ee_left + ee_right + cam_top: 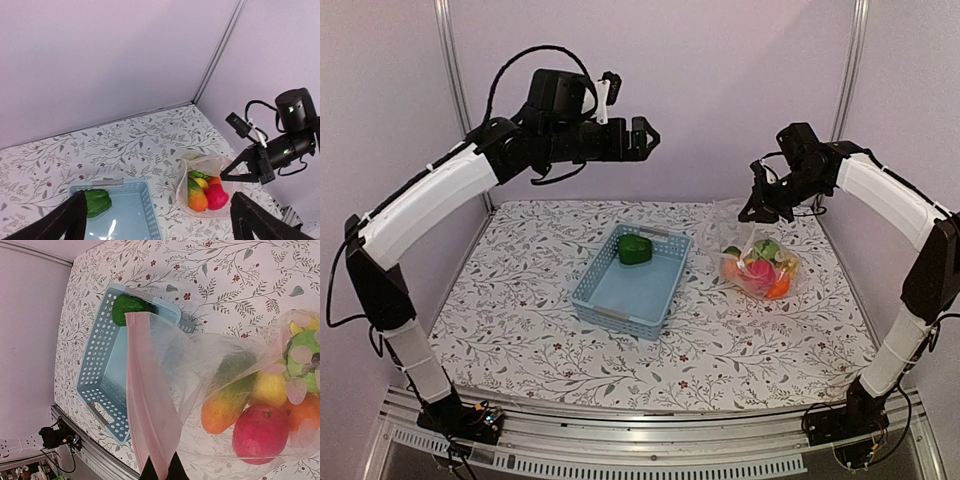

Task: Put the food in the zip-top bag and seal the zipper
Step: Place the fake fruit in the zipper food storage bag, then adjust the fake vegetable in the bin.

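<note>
Floral-printed cloth covers the surface (520,330), and plain lilac walls (720,80) close it in on three sides. High at about 11 o'clock from the basket (595,290), the left fingers (642,137) hang in the air spread as wide as they go, holding nothing. The blue-grey basket sits near the middle of the surface, and one piece of food lies in it, the green pepper (635,250), tucked into its 12 o'clock end. At the basket's 3 o'clock, just beside it, the zip-top bag (760,262) slumps on the cloth with the other pieces inside: mango (225,407), apple (260,432), banana (270,387), melon (305,352) and orange (300,412). Above the bag, toward 12 o'clock, the right fingers (161,471) are pinched fully together on the zipper (145,405), lifting that pale pink strip so the mouth gapes toward the basket. By my reading the loading is nearly finished: five pieces are bagged, the pepper is the one left to fetch, and sealing has not begun, since the mouth stands wide. The free left arm looks the likely one to go down for the pepper. Around the work, the cloth is otherwise bare apart from its leaf-and-berry print, metal posts (448,60) run up the back corners, and a ribbed rail (650,440) crosses the 6 o'clock edge between the arm bases.
</note>
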`<control>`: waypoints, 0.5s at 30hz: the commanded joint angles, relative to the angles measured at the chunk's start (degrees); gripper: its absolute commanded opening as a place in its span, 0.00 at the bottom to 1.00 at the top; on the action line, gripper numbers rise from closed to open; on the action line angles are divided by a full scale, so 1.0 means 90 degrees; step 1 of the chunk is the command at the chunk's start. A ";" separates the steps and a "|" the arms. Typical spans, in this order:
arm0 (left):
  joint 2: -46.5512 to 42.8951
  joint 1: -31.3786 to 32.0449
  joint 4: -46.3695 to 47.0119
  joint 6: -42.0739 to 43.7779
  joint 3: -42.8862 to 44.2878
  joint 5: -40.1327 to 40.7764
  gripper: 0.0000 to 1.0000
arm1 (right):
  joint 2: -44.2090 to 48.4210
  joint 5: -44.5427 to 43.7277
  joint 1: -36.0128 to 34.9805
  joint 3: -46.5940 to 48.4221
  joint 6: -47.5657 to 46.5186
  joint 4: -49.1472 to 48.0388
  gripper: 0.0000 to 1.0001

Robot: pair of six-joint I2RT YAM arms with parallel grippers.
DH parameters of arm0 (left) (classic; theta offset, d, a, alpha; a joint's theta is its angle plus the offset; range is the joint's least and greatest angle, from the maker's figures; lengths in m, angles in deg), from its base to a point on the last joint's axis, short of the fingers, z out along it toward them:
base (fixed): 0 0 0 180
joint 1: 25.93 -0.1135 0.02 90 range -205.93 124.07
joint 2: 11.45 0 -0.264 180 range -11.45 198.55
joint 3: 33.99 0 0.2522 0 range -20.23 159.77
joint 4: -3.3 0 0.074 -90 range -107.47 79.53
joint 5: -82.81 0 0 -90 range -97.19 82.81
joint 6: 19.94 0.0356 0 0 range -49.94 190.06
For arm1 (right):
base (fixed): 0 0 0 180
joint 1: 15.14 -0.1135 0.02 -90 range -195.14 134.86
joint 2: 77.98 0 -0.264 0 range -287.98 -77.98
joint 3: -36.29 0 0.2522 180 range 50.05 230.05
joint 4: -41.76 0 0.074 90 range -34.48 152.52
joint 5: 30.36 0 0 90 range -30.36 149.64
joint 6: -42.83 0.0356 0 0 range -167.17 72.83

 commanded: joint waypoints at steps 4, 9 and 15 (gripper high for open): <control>-0.0986 -0.0655 0.1601 0.0929 -0.3505 0.0370 0.94 | 0.0025 0.0132 0.0075 0.0122 -0.0168 0.0134 0.00; -0.0122 -0.0719 0.1048 0.0658 -0.3120 -0.0215 0.87 | 0.0009 0.0091 0.0075 0.0265 -0.0238 0.0290 0.00; 0.1050 -0.0753 0.0723 0.0648 -0.2406 -0.0862 1.00 | 0.0048 0.0188 0.0074 0.0245 -0.0263 0.0317 0.00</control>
